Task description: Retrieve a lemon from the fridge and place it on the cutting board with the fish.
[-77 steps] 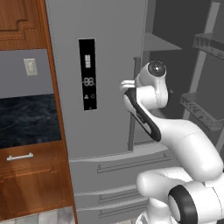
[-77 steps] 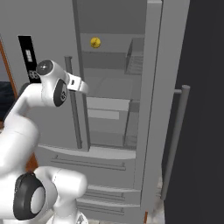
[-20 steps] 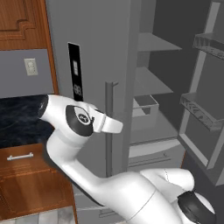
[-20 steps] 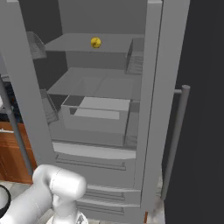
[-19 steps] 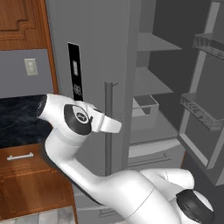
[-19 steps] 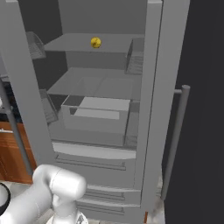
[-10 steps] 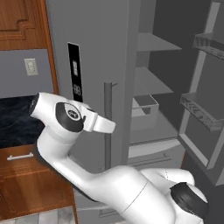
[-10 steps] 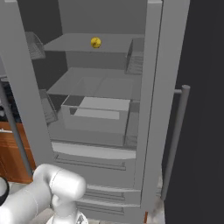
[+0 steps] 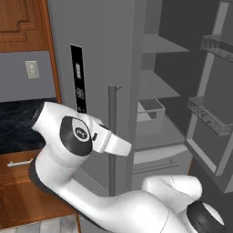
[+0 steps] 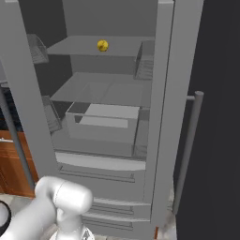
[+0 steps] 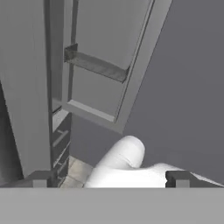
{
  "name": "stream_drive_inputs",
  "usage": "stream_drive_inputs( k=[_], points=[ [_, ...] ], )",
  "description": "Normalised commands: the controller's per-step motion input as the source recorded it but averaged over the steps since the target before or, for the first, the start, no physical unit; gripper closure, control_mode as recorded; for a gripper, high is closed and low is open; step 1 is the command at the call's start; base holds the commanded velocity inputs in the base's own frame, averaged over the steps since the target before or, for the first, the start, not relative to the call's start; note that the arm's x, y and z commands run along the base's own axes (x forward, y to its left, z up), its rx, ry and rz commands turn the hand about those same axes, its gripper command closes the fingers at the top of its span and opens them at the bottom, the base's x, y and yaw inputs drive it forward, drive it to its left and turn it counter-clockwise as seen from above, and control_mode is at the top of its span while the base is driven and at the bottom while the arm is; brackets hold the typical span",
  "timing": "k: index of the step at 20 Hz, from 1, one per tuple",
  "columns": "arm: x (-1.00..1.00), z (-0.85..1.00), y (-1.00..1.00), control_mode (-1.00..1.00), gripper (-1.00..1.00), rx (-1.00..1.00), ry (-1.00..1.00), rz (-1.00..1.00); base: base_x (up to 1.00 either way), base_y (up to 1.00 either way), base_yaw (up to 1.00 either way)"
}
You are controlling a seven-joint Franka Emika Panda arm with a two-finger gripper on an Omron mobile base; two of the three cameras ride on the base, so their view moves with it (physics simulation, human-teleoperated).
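One lemon (image 10: pixel 102 45) sits on your fridge's (image 10: pixel 159 117) top shelf, high and deep inside; your gripper (image 11: pixel 111 178), jaws wide open and empty, points low beside the door.

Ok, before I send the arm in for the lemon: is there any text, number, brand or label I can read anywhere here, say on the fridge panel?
No legible text in any view.
Black display panel on the fridge door: pale marks, maybe digits or icons, too blurred to read.
Wall plate left of the fridge: no writing visible.
Lemon, shelves, bins: no labels visible.
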Motion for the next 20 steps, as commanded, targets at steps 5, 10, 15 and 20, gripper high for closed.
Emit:
stream_drive_inputs(
  k=[5, 10, 15, 20],
  points=[
    [-1.00, 0.18, -1.00, -1.00, -1.00, 0.24, 0.04, 0.00, 0.00, 0.00, 0.00],
    [-0.25, 0.23, -0.98, -1.00, -1.00, 0.28, 0.14, 0.00, 0.00, 0.00, 0.00],
    [-0.13, 0.01, -0.64, -1.00, -1.00, 0.39, 0.01, 0.00, 0.00, 0.00, 0.00],
    [0.42, -0.25, -0.35, -1.00, -1.00, 0.75, 0.00, 0.08, 0.00, 0.00, 0.00]
  ],
)
